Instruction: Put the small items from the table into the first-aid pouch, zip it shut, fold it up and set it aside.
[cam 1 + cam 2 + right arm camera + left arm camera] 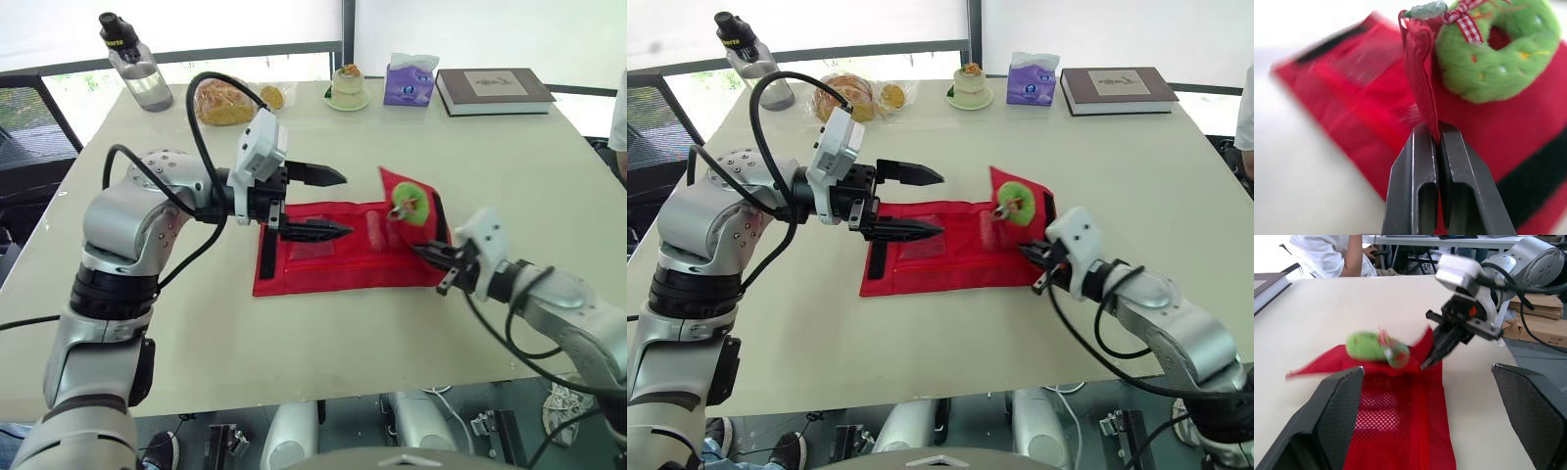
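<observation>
- Red pouch (333, 257) lies open, midway between the table's (294, 333) front and back edges; green wreath (408, 204) on its right end.
- Right gripper (421, 251) pinches the pouch's right-edge fabric.
- Left gripper (345, 204) spread wide above the pouch.

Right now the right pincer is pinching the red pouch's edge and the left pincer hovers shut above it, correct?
No: the left pincer is open above the red pouch, as the left eye view shows. The right pincer does pinch its edge.

Both head views look forward and down over the table (294, 343) and share the whole scene. The left wrist view faces the right gripper (1424, 364) across the red pouch (1400, 431); the right wrist view sits close at the pouch's edge.
</observation>
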Motion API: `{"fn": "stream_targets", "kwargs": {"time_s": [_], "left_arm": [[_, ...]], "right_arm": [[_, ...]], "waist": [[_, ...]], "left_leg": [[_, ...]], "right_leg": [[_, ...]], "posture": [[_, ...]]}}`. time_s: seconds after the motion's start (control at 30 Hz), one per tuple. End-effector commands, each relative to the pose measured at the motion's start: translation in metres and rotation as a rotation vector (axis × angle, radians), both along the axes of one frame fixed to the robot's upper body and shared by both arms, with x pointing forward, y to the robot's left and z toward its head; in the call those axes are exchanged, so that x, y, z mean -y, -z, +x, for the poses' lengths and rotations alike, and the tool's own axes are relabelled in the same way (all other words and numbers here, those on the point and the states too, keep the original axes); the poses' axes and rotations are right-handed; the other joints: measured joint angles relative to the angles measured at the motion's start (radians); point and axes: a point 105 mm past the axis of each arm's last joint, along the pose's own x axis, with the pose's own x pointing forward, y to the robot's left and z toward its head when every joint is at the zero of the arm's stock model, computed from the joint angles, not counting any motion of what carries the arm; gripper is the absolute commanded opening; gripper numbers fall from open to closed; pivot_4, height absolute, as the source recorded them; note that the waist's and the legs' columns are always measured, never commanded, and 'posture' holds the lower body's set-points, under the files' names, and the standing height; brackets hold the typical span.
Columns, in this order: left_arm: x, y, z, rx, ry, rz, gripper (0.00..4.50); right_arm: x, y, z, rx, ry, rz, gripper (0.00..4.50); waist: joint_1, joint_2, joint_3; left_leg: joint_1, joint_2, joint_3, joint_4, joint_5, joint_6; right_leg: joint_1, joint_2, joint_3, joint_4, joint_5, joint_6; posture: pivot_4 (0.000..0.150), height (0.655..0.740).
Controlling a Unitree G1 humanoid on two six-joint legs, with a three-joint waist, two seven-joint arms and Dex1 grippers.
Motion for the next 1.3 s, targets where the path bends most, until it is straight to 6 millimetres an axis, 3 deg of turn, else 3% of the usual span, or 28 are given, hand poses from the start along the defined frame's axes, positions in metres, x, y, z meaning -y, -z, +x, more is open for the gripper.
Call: {"fn": "stream_targets", "kwargs": {"time_s": [0.03,0.27,0.3,0.37,0.5,0.53,0.63,0.67,0.87,1.07,1.3], "left_arm": [[-0.002,-0.012,-0.005,0.051,0.0,-0.018,4.5],[-0.007,-0.011,-0.009,0.044,-0.035,-0.021,4.5],[-0.007,-0.01,-0.009,0.041,-0.039,-0.022,4.5],[-0.008,-0.01,-0.01,0.036,-0.051,-0.028,4.5],[-0.015,-0.009,-0.006,0.008,-0.124,-0.045,4.5],[-0.02,-0.005,-0.004,-0.017,-0.173,-0.046,4.5],[-0.034,0.005,-0.002,-0.06,-0.281,-0.045,4.5],[-0.041,0.012,0.0,-0.081,-0.331,-0.044,4.5],[-0.085,0.055,0.01,-0.244,-0.623,-0.062,4.5],[-0.127,0.101,0.013,-0.39,-0.875,-0.079,4.5],[-0.131,0.122,0.006,-0.595,-0.954,-0.189,4.5]], "right_arm": [[-0.015,0.005,-0.005,-0.02,-0.092,-0.04,0.05],[-0.021,0.012,0.007,0.024,-0.112,-0.145,0.05],[-0.023,0.009,0.007,0.024,-0.116,-0.129,0.47],[-0.024,0.004,0.003,0.024,-0.143,-0.104,0.84],[-0.02,-0.011,-0.003,0.027,-0.169,-0.043,2.5],[-0.017,-0.017,-0.006,0.03,-0.174,-0.018,2.71],[-0.011,-0.031,-0.012,0.038,-0.176,0.044,4.19],[-0.008,-0.037,-0.012,0.048,-0.168,0.068,4.47],[0.014,-0.065,-0.013,0.125,-0.134,0.151,4.47],[0.016,-0.089,-0.022,0.15,-0.207,0.203,4.47],[0.008,-0.103,-0.029,0.147,-0.292,0.218,4.47]], "waist": [[0.0,0.0,0.0],[-0.001,0.0,0.0],[-0.001,0.0,0.0],[-0.001,0.0,0.0],[0.0,0.0,0.0],[0.0,0.0,0.0],[-0.002,0.0,0.0],[-0.002,0.0,0.0],[0.001,-0.001,0.0],[0.001,-0.001,0.0],[0.007,-0.001,0.0]], "left_leg": [[0.0,0.0,0.0,0.0,0.0,0.0],[0.0,0.0,-0.001,0.0,0.0,0.0],[0.0,0.0,-0.001,0.0,0.0,0.0],[0.0,0.0,-0.001,0.0,0.0,0.0],[0.0,0.0,-0.001,0.0,0.0,0.0],[0.0,0.0,-0.001,0.0,0.0,0.0],[0.0,0.0,-0.001,0.0,0.0,0.0],[0.0,0.001,-0.001,0.0,0.0,0.0],[0.0,0.001,-0.002,0.0,0.0,0.0],[0.0,0.001,-0.001,0.0,0.0,0.0],[0.0,0.001,-0.002,0.0,0.0,0.0]], "right_leg": [[0.0,0.0,0.0,0.0,0.0,0.0],[0.0,0.0,-0.001,0.0,0.001,-0.001],[0.0,0.0,-0.001,0.0,0.001,-0.001],[0.0,0.0,-0.001,0.001,0.001,-0.001],[0.0,0.0,-0.001,0.001,0.001,-0.001],[0.0,0.0,-0.001,0.001,0.001,-0.001],[0.0,0.0,-0.001,0.001,0.001,-0.001],[0.0,0.0,-0.001,0.001,0.001,-0.002],[0.0,0.0,-0.002,0.001,0.002,-0.003],[0.0,-0.001,-0.002,0.001,0.002,-0.003],[0.001,-0.002,-0.003,0.001,0.002,-0.003]], "posture": [[0.15,0.74],[0.15,0.74],[0.15,0.74],[0.15,0.74],[0.15,0.74],[0.15,0.74],[0.15,0.74],[0.15,0.74],[0.15,0.74],[0.15,0.74],[0.15,0.74]]}}
